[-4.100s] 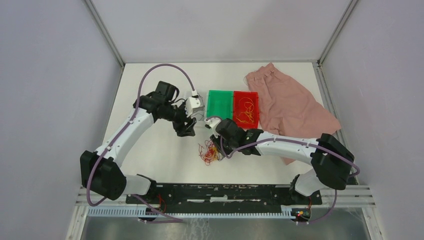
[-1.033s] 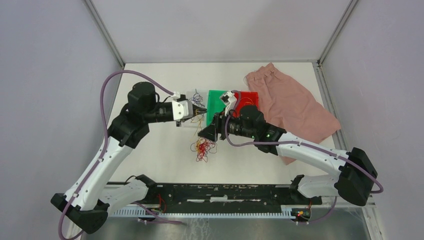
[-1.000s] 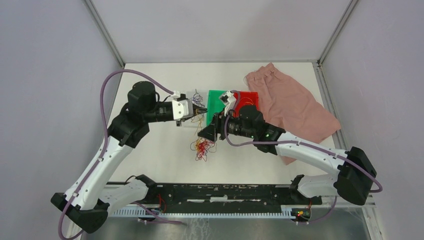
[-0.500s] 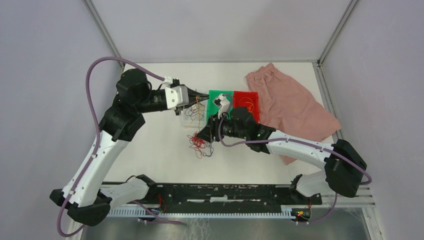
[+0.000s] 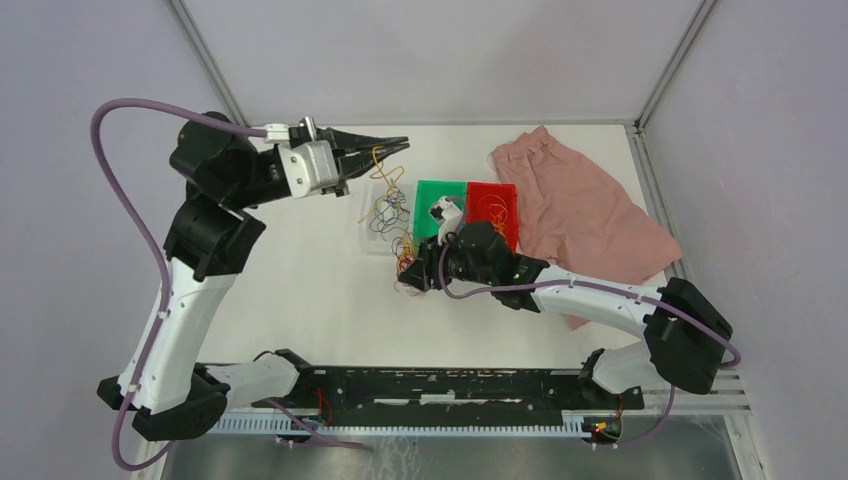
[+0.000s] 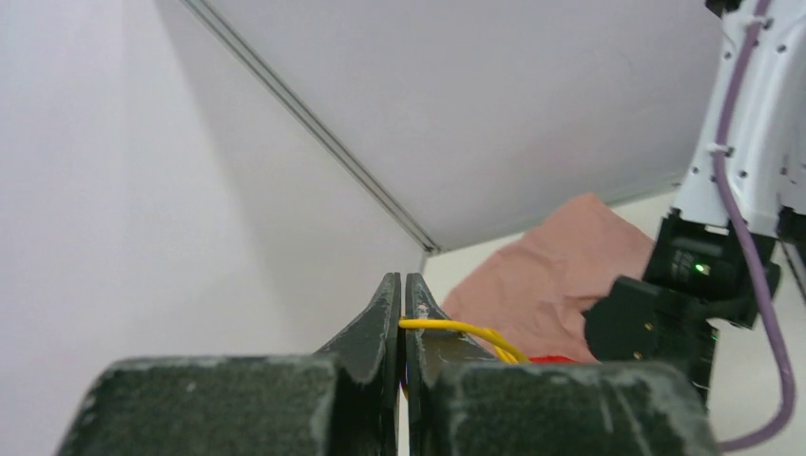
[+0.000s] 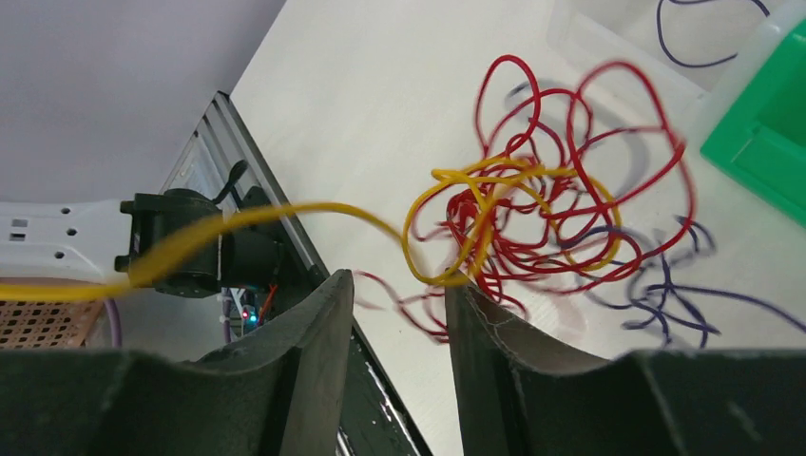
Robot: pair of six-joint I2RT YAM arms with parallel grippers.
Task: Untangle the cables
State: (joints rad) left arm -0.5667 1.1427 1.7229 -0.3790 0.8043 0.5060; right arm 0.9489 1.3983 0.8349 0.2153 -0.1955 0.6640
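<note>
I note the left gripper (image 5: 402,141) has risen from frame centre toward the top, drawing a yellow wire (image 6: 456,329) out. The tangle (image 5: 403,264) trails upward, and the right gripper (image 5: 417,274) has widened beside it.

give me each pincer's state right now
left pincer: closed on a yellow cable
right pincer: open, tips at the cable tangle
</note>
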